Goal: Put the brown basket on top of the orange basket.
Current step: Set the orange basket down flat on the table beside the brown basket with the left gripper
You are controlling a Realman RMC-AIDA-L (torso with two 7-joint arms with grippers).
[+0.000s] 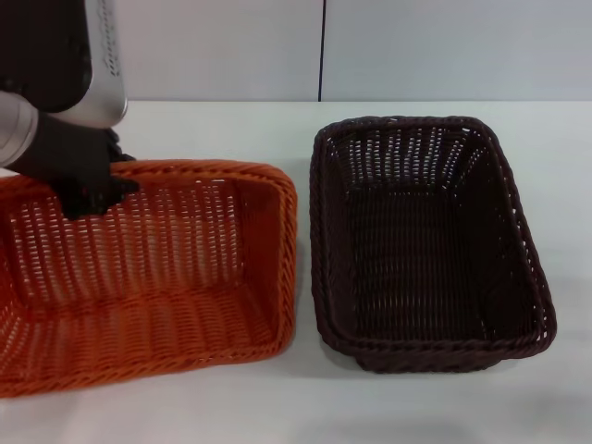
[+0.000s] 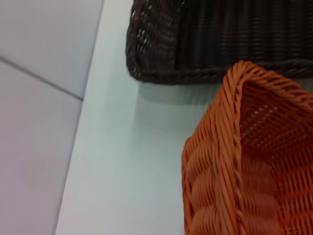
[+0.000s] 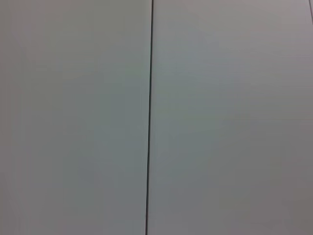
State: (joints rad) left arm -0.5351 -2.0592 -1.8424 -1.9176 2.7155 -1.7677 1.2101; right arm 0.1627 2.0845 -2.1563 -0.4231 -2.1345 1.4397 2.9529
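Observation:
The orange basket [image 1: 157, 277] lies at the left of the table, its left part tilted up toward me. My left gripper [image 1: 100, 183] is at its far rim and is shut on that rim. The left wrist view shows a corner of the orange basket [image 2: 234, 161] close up, with the brown basket [image 2: 205, 44] beyond it. The brown basket [image 1: 421, 240] sits flat on the table at the right, right next to the orange one, and is empty. My right gripper is out of view; its wrist view shows only a wall.
The white table [image 1: 231, 129] runs back to a pale wall with a dark vertical seam [image 1: 322, 51]. Bare tabletop shows behind both baskets and along the front edge [image 1: 305, 407].

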